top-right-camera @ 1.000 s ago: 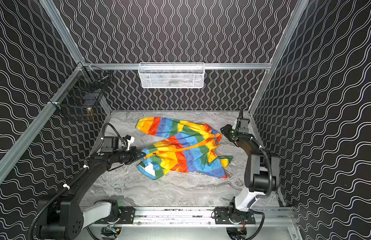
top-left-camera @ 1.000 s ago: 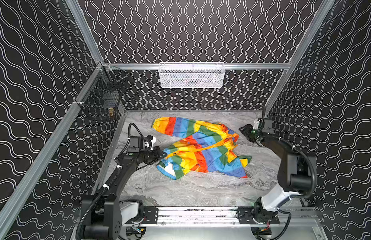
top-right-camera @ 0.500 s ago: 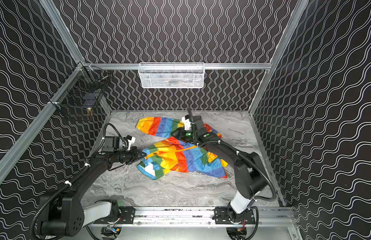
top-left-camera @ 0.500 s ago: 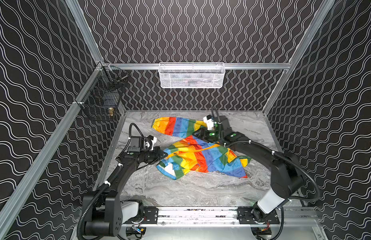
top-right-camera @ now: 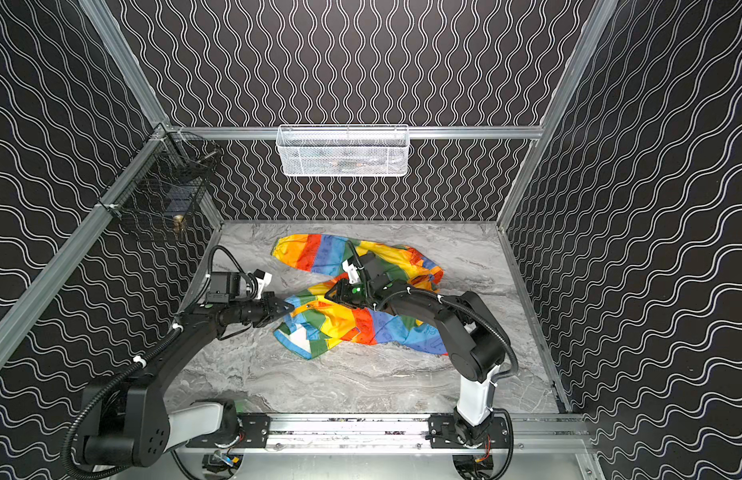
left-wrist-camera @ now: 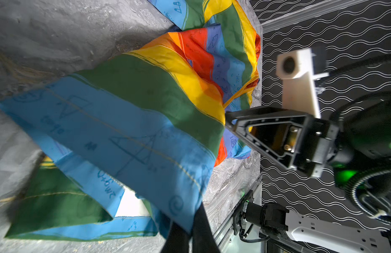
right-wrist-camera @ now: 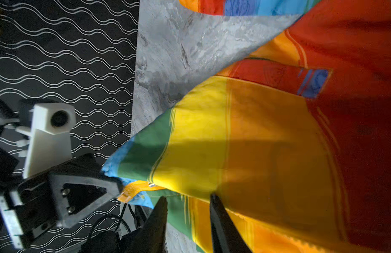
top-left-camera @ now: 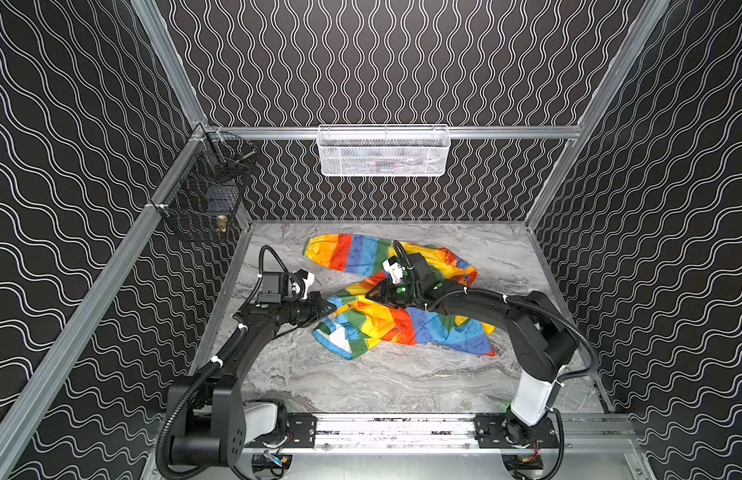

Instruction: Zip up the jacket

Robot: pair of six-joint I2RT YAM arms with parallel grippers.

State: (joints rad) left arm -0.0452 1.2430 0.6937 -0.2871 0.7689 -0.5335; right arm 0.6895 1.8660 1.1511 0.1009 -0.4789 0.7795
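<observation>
On the table [top-left-camera: 402,386] the jacket [top-left-camera: 406,324] lies bunched in the middle, one sleeve out at 10 o'clock. At its 9 o'clock your left gripper [top-left-camera: 331,309] pinches the bottom corner, likely to pull the zipper [right-wrist-camera: 133,190] tight. Your right gripper [top-left-camera: 370,293] sits just beside it, half closed. You cannot tell if it holds cloth.

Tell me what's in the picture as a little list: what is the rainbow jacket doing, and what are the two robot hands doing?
jacket: rainbow-striped, crumpled on the grey marble table, some white lining showing
left gripper: shut on the jacket's blue hem corner
right gripper: jaws apart, at the yellow-orange part
zipper: orange, one end beside the left gripper
back wall: white wire basket hanging
</observation>
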